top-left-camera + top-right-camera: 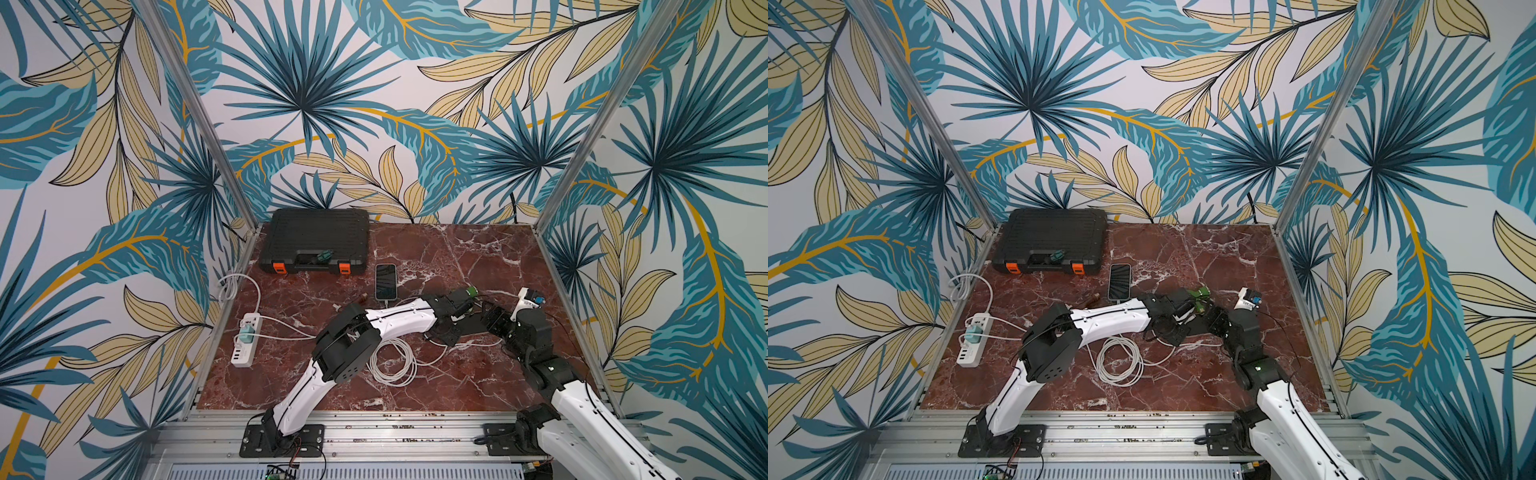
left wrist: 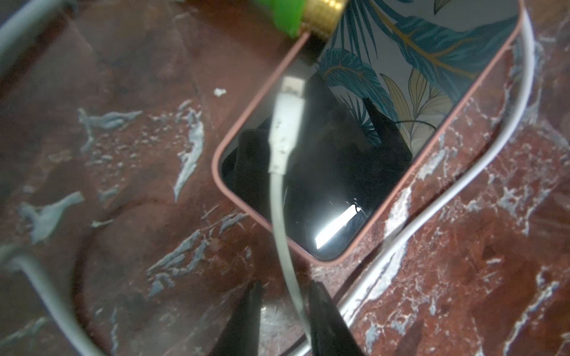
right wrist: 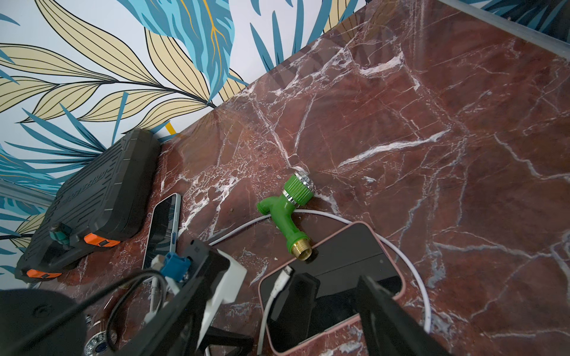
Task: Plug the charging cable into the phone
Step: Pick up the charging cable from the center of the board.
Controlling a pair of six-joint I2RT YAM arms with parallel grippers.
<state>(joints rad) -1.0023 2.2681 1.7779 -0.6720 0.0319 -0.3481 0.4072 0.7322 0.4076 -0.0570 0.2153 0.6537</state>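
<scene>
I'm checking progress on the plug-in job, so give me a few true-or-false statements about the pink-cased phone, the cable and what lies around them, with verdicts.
1. The white connector is plugged into the pink-cased phone. False: it sits over the screen, unplugged.
2. A green tap fitting lies by that phone. True.
3. The black toolbox stands open. False: it is closed.
4. The cable runs between the fingers of the left end effector. True.

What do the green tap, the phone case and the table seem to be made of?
Tap: glossy moulded plastic; its golden threaded end looks like brass.
Case: matte pink, probably silicone or soft plastic; rounded rim, no glare.
Table: polished red-brown marble with white veins, or a print of it; it mirrors the wallpaper.
</scene>
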